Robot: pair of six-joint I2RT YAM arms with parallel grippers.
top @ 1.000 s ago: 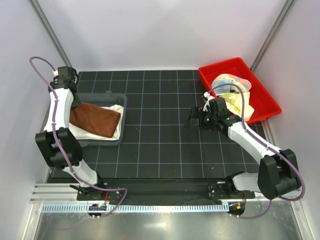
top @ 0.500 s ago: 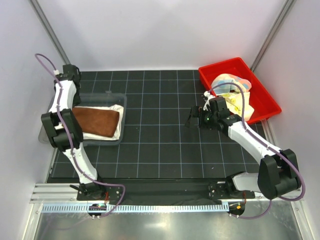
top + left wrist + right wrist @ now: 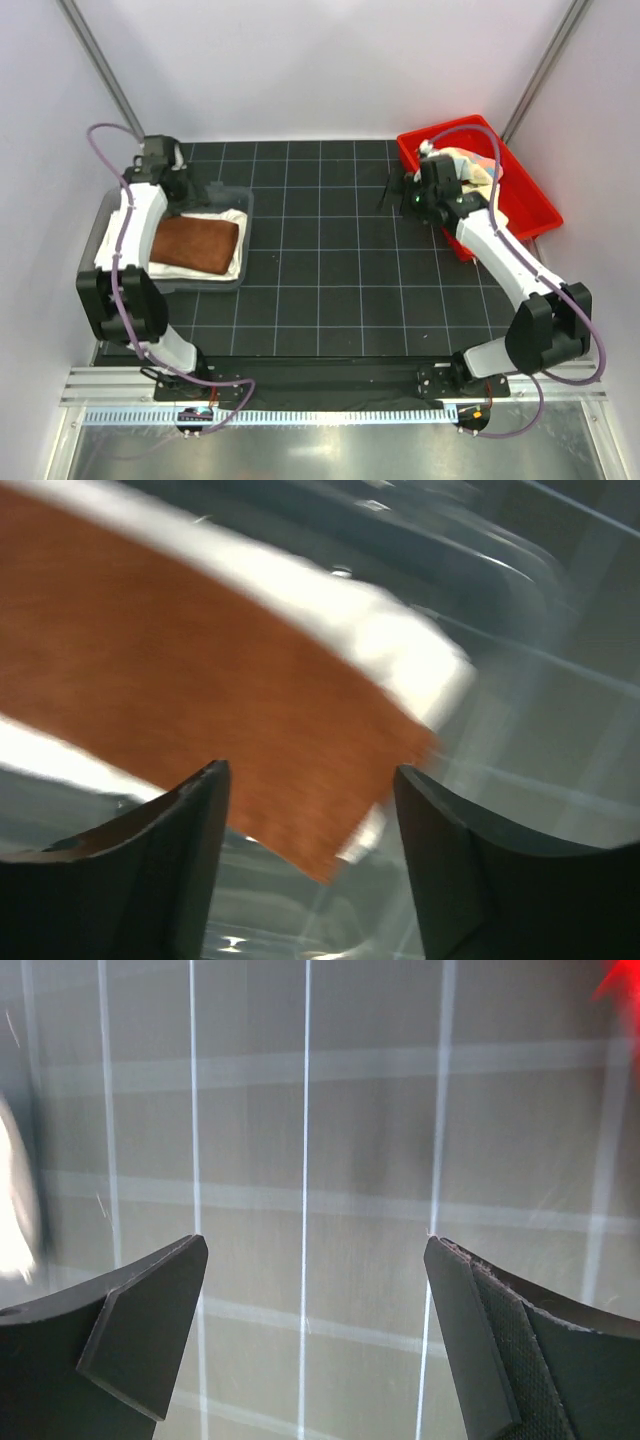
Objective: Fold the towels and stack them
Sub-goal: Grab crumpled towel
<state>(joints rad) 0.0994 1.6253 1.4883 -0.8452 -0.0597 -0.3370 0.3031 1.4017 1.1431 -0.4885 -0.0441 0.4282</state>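
A folded brown towel (image 3: 195, 243) lies on a cream-white towel (image 3: 232, 217) inside a clear bin (image 3: 190, 286) at the left. In the left wrist view the brown towel (image 3: 190, 680) and the white one (image 3: 400, 640) are blurred below my open left gripper (image 3: 310, 780), which holds nothing. From above, the left gripper (image 3: 205, 190) hovers over the bin's back edge. My right gripper (image 3: 392, 195) is open and empty beside the red bin (image 3: 530, 205); its wrist view shows only the grid mat (image 3: 350, 1110) between the fingers (image 3: 150, 1300). A pastel towel (image 3: 478, 163) lies in the red bin, partly hidden by the right arm.
A black grid mat (image 3: 320, 260) covers the table between the two bins. Grey walls and slanted metal poles (image 3: 100, 70) close in the back and sides. A metal rail (image 3: 320, 395) runs along the near edge by the arm bases.
The left gripper has opened and moved back and to the right over the bin. The right arm has moved a little further back beside the red bin.
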